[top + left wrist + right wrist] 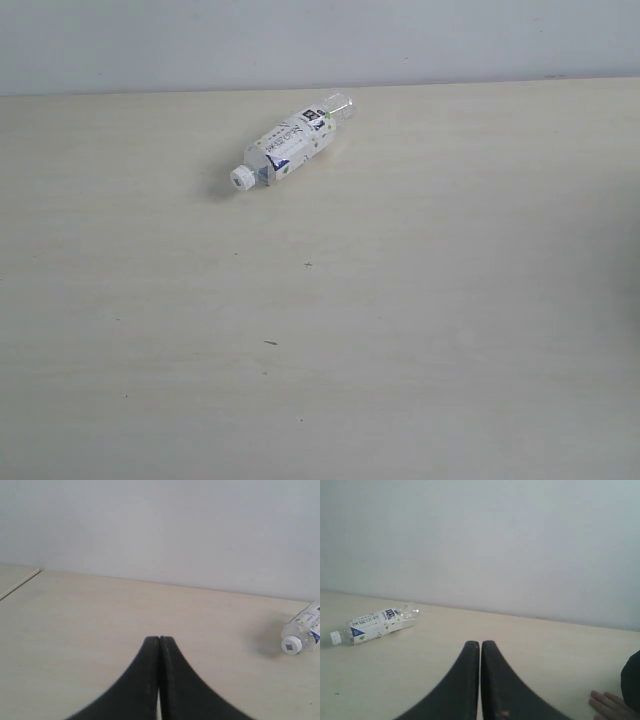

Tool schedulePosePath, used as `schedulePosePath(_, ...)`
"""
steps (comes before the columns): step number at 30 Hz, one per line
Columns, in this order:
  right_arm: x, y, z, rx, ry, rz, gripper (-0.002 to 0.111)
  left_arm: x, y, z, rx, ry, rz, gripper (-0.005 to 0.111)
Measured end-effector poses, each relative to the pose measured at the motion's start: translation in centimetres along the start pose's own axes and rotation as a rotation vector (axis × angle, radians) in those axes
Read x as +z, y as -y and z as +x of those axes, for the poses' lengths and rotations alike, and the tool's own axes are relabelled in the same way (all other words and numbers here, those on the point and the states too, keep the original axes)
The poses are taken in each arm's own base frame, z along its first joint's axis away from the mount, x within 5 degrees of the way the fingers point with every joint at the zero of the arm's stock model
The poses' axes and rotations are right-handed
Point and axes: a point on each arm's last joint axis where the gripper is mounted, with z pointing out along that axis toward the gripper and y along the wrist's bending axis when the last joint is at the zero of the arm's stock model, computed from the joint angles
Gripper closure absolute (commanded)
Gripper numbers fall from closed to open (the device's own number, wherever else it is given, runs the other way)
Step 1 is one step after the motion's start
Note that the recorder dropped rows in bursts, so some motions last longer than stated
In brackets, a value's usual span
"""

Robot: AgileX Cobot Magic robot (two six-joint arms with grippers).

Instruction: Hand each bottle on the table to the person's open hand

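One bottle (pixel 290 147) with a white-and-navy label and white cap lies on its side near the far edge of the table (pixel 400 330). The same bottle (pixel 303 633) shows at the edge of the left wrist view, cap toward the camera, and lies far off in the right wrist view as bottle (pixel 372 624). My left gripper (pixel 159 639) is shut and holds nothing. My right gripper (pixel 480 643) is shut and empty too. The fingertips of the person's hand (pixel 610 705) with a black sleeve (pixel 632 680) are held out above the table in the right wrist view. Neither gripper shows in the exterior view.
A pale wall (pixel 300 40) rises behind the table's far edge. A few small dark specks (pixel 308 265) dot the tabletop. The table's side edge (pixel 20 584) shows in the left wrist view.
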Motion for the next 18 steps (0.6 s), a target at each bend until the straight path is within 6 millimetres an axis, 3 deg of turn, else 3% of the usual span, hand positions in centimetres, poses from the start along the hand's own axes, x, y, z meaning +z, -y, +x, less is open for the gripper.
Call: schedulePosePath(18,0.03,0.05,0.16,0.014,-0.014,0.005,0.106,0.0,0.0,0.0,0.0,0.0,0.0,0.107)
